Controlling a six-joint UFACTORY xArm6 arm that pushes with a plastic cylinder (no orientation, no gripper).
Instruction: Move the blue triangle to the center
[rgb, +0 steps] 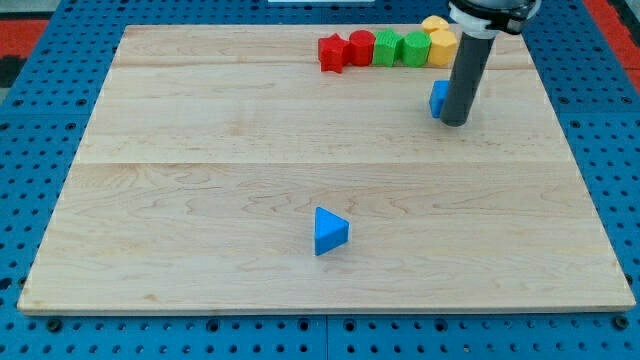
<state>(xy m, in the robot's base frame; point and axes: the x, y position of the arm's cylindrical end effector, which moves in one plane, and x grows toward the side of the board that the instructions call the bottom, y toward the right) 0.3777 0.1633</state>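
Observation:
The blue triangle (330, 231) lies on the wooden board (200, 200), below the middle, toward the view's bottom. My tip (455, 122) rests on the board at the upper right, far from the triangle. It stands right against a second blue block (438, 97), which the rod partly hides; its shape cannot be made out.
A row of blocks sits along the board's top edge: a red star-like block (332, 53), a red block (361, 47), two green blocks (387, 47) (414, 47), and two yellow blocks (442, 45) (434, 24). Blue pegboard surrounds the board.

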